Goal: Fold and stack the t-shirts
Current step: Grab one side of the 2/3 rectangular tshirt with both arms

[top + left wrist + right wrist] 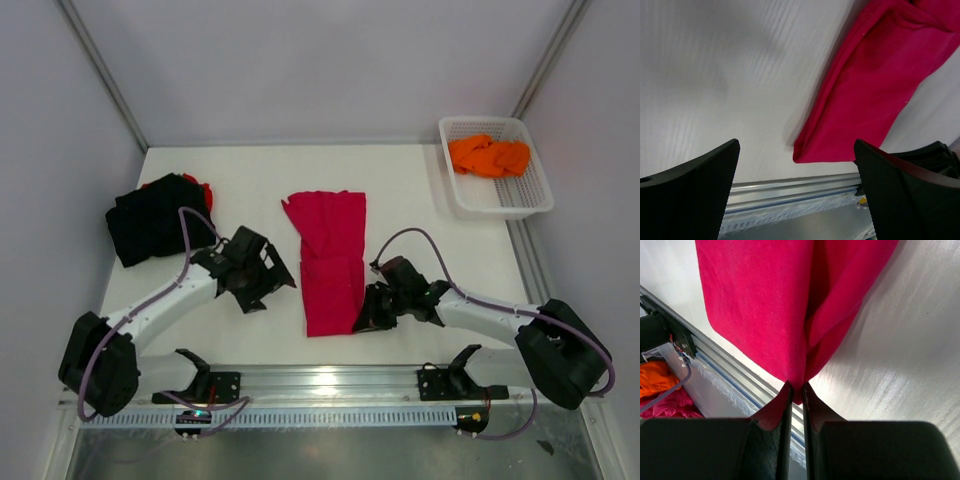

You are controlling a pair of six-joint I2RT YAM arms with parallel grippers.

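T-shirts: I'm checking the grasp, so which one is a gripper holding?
The crimson-red t-shirt mid-table: the right gripper pinches its near corner. The black t-shirt lies apart at the left, and the orange t-shirt sits in the white basket.

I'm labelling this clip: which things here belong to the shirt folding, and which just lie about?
Job: crimson t-shirt, pinched by the right gripper; black t-shirt; red t-shirt at its edge; orange t-shirt.
Lying about: white basket holding the orange one; metal rail.
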